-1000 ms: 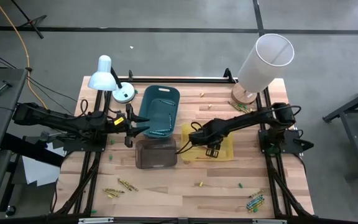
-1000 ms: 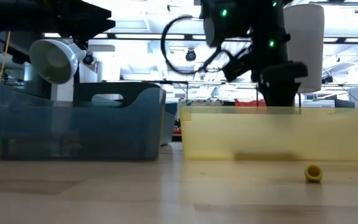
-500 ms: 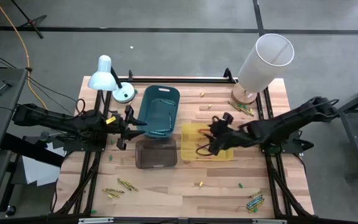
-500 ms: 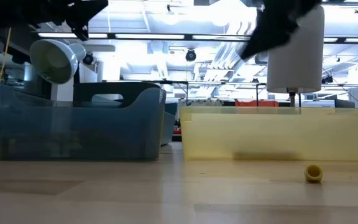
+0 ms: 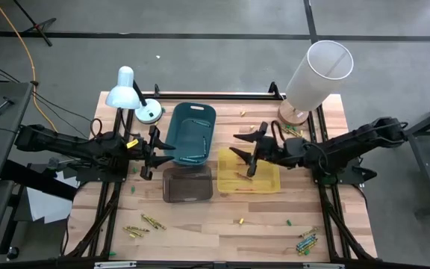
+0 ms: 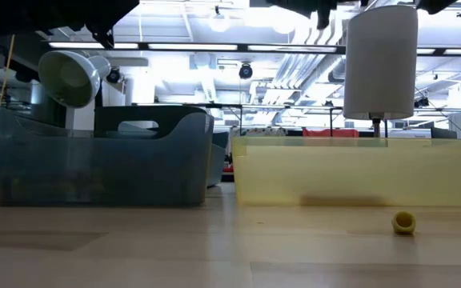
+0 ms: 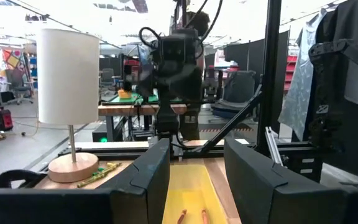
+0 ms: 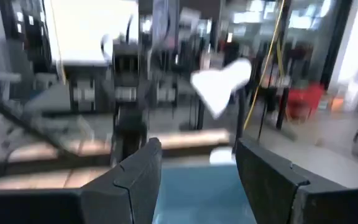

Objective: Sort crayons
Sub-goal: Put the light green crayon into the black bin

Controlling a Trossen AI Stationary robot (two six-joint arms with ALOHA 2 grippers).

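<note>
Wood planks make up your bench [image 5: 200,224], which stands on a grey floor with a white desk lamp [image 5: 128,91] at its 10 o'clock corner and a shaded lamp [image 5: 316,75] at 1 o'clock. Three bins sit near the middle: a teal bin [image 5: 192,133], a smoky bin [image 5: 187,184] just below it, and a yellow bin [image 5: 263,179] beside them toward 3 o'clock. Your crayons are scattered: a few lie in the yellow bin [image 5: 242,177], a cluster sits at 7 o'clock [image 5: 144,224], another at 5 o'clock [image 5: 307,240], and some rest by the shaded lamp's base [image 5: 290,131]. Your right end effector [image 5: 246,153] hangs above the yellow bin's 11 o'clock corner, fingers spread and pinching nothing. Your left end effector [image 5: 154,149] hovers just off the teal bin's 9 o'clock side, fingers spread with a clear gap, also carrying nothing. From the low view, a small yellow bit [image 6: 404,223] lies on the bench before the yellow bin.
</note>
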